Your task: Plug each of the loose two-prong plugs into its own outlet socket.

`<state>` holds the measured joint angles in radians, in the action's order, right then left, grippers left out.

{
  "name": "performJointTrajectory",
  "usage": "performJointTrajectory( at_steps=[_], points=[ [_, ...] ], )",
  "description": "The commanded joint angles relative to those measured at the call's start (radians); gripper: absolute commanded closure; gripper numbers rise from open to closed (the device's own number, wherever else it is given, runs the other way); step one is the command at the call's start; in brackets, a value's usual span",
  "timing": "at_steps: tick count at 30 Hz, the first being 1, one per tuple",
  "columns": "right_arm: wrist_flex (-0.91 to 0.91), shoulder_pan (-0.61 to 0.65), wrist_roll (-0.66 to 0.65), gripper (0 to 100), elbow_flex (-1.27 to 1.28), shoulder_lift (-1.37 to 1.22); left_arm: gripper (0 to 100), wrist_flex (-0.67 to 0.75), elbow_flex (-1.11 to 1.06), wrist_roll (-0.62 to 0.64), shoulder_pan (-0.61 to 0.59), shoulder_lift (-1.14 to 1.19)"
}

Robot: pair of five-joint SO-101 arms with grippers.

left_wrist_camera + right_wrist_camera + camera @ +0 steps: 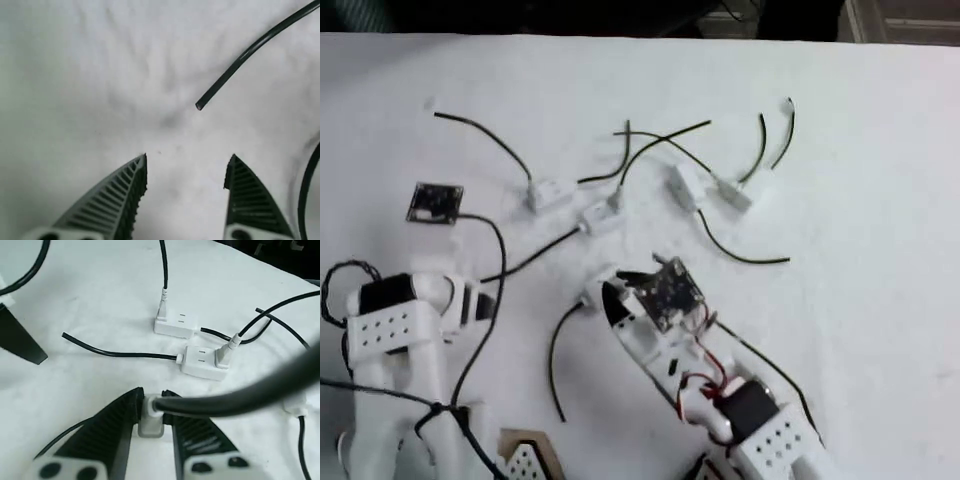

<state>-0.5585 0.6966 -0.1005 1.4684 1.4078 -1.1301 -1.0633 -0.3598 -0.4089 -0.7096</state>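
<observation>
My left arm (pixel 390 325) stands at the table's left edge. Its gripper (pixel 188 162) hangs over the white table (pixel 75 75) with jaws spread wide and holding nothing. A loose black cable end (pixel 199 105) lies just ahead of them. Toward the middle, my right gripper (pixel 152 392) is clamped on a white two-prong plug (pixel 150 422) (its thick black cord (pixel 240 397) sweeps away across the wrist view). Beyond the held plug lie a near outlet socket (pixel 197 360), with a seated plug (pixel 223 356) in it, and a far outlet socket (pixel 174 324) close by. Farther right, another outlet (pixel 685 186) rests among black cords.
</observation>
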Motion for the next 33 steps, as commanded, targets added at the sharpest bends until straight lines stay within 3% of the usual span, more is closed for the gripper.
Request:
performJointTrajectory(
  at_steps=[1,7,13,33],
  points=[
    [0.036,-0.021,-0.005,98.1,-0.164,-0.226,74,0.068,-0.052,-0.009,-0.010,-0.019],
    [0.045,-0.042,-0.005,98.1,-0.350,-0.585,74,0.081,-0.068,-0.011,-0.012,-0.019],
    [0.200,-0.094,-0.005,98.1,-0.377,-0.803,74,0.081,-0.068,-0.011,-0.027,-0.019],
    [0.367,-0.142,-0.011,98.1,-0.370,-0.997,74,0.081,-0.068,-0.012,-0.031,-0.019]
  ],
)
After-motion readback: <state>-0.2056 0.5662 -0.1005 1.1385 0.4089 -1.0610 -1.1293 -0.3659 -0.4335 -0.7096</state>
